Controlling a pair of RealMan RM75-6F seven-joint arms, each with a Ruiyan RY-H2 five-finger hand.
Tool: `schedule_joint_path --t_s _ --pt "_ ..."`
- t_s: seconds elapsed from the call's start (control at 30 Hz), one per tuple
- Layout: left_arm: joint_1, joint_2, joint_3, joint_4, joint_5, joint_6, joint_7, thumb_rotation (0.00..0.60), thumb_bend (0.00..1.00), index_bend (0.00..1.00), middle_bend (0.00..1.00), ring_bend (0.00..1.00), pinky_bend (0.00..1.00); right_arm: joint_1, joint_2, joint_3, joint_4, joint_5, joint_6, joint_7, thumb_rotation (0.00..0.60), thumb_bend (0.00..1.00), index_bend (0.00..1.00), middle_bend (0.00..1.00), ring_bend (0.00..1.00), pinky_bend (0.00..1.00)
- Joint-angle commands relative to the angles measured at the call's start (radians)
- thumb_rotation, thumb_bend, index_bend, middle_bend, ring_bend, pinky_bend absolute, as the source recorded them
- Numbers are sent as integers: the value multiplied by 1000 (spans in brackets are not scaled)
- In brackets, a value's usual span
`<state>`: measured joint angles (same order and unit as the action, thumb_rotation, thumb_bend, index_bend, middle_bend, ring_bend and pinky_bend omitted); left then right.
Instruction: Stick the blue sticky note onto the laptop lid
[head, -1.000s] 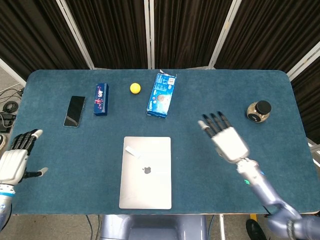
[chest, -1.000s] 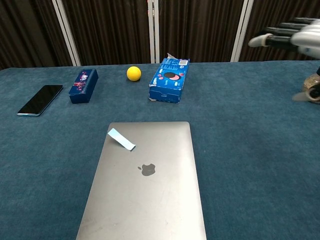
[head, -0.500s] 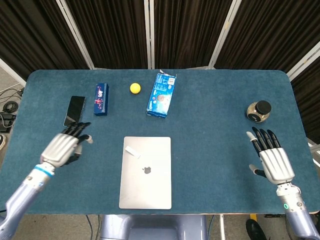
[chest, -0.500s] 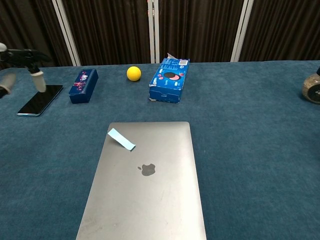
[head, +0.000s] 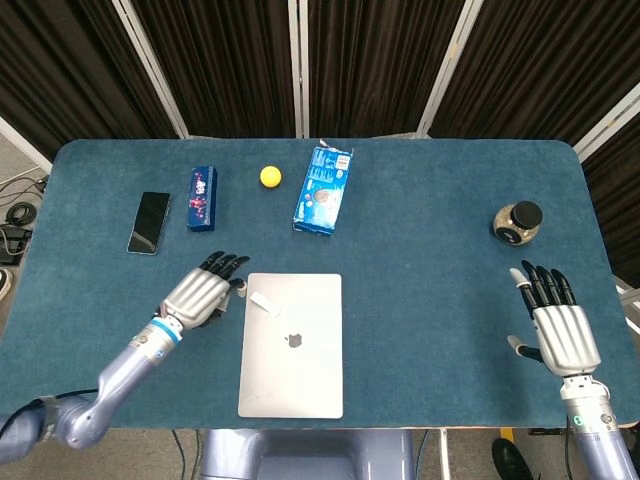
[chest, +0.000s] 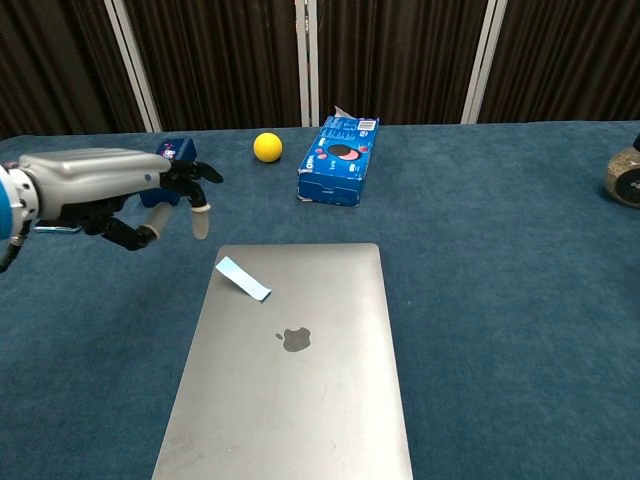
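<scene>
The closed silver laptop (head: 291, 344) (chest: 290, 370) lies at the front middle of the table. A pale blue sticky note (head: 264, 302) (chest: 243, 278) sits on its lid near the far left corner, one end lifted. My left hand (head: 202, 292) (chest: 110, 190) hovers just left of that corner, fingers partly curled, holding nothing, a short gap from the note. At the right side of the table my right hand (head: 558, 322) is open with fingers straight, far from the laptop; the chest view does not show it.
Along the far side lie a black phone (head: 149, 222), a small dark blue box (head: 202, 197), a yellow ball (head: 270, 176) and a blue snack box (head: 324, 190). A dark-lidded jar (head: 518, 222) stands at the right, beyond my right hand.
My left hand has swung in from the table's left edge to the laptop's far left corner. My right hand has drawn back from the middle to the right edge. The note stays put.
</scene>
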<state>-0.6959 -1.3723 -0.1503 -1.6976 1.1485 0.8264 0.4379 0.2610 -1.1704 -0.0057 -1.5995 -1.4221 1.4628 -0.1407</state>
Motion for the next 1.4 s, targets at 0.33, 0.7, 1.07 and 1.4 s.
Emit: schedule_joint_path --t_s 0.33,0.7,1.07,1.4 --pt "-91 -166 46 95 -100 6 153 600 911 363 0 0 0 -21 13 30 -1 3 -7 21 600 51 23 0 0 0" --pt "-132 -251 57 138 -176 34 208 600 911 360 0 0 0 -34 20 52 0 1 -23 38 600 48 23 0 0 0" --pt "-142 -260 72 143 -187 53 207 600 912 359 0 0 0 -42 22 65 0 -5 -33 45 600 46 23 0 0 0" --pt "-149 -264 86 149 -198 57 200 600 911 358 0 0 0 -49 25 74 -3 -14 -38 53 600 45 23 0 0 0"
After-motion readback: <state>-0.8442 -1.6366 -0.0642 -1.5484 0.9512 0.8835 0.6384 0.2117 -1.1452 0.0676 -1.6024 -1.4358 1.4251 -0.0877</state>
